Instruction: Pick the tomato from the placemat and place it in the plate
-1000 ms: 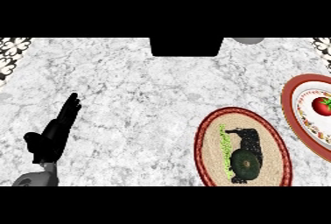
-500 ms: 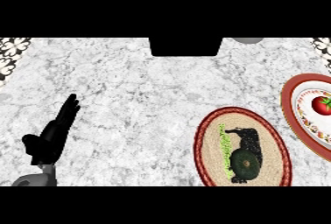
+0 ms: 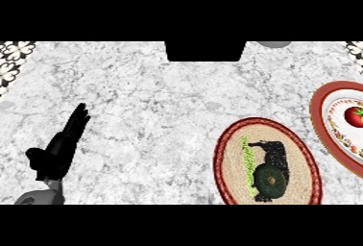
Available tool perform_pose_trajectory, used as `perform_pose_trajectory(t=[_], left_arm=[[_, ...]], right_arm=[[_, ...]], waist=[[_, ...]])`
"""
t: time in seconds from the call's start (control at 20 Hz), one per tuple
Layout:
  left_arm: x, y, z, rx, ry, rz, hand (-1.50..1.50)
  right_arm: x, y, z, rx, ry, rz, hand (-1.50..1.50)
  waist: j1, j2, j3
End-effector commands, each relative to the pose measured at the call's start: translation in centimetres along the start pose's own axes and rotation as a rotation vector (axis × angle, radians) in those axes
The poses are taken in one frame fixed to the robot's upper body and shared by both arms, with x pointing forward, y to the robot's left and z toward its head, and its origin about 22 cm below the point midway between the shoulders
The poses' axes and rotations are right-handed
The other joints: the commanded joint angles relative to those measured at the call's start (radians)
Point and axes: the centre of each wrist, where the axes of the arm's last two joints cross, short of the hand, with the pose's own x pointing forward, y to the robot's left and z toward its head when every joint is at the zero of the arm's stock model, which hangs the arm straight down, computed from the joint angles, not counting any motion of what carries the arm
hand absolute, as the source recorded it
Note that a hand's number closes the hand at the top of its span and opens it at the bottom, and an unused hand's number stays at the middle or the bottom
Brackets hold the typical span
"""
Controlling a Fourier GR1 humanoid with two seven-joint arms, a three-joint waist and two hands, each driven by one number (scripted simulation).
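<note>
The tomato (image 3: pixel 355 116) lies in the plate (image 3: pixel 320 103) at the right edge of the head view, on the white centre inside the red rim and patterned border. Judged from this layout, the placing step is complete and nothing of the carry is left; what may remain is only a return of the arms to rest.

The placemat (image 3: pixel 228 158), an oval woven mat with a dark red border, lies on the marble counter (image 3: pixel 156 105) just left of the plate and below it in the view. It does not hold the tomato. On it are a strip of bright green, a black patch and a dark green round item (image 3: pixel 271 181), close together; what they are cannot be told from here.

The left hand (image 3: pixel 60 146) shows at the lower left of the view, well apart from both mat and plate. Its fingers are straight and point up and to the right, with the thumb out to the side. It holds nothing and touches nothing; it reads as resting.

The right hand does not show anywhere in the view, so its state cannot be reported.

Next move, as a judgement: no further grasp is called for. Any arm motion near the right edge should pass clear of the plate rim, to avoid nudging the plate or tomato.
</note>
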Motion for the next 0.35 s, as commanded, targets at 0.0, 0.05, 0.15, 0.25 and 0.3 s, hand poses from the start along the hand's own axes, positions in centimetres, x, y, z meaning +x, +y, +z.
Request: perform_pose_trajectory(t=[0.0,0.05,0.15,0.25,0.3], left_arm=[[-1.2,-0.9,-0.1,0.005,0.011,0.005,0.00],[-0.6,1.1,0.3,0.021,0.000,-0.015,0.00],[0.0,-0.2,-1.0,0.009,0.005,0.004,0.00],[-0.2,0.3,-0.5,0.008,0.001,-0.008,0.00],[0.8,-1.2,-0.8,-0.008,0.005,-0.007,0.00]], right_arm=[[-0.9,-1.5,2.1,0.062,-0.013,0.024,-1.50],[-0.3,-1.8,1.6,0.044,-0.034,0.017,-1.50],[-1.5,-1.2,2.4,0.055,-0.028,0.025,-1.50],[-0.7,-1.5,1.7,0.037,-0.025,0.029,-1.50],[-0.7,-2.2,2.3,0.011,-0.039,0.034,-1.50]], waist=[[-0.003,0.002,0.001],[0.004,0.001,0.002],[-0.002,0.000,0.001],[0.004,0.001,0.003],[-0.001,-0.001,0.003]])
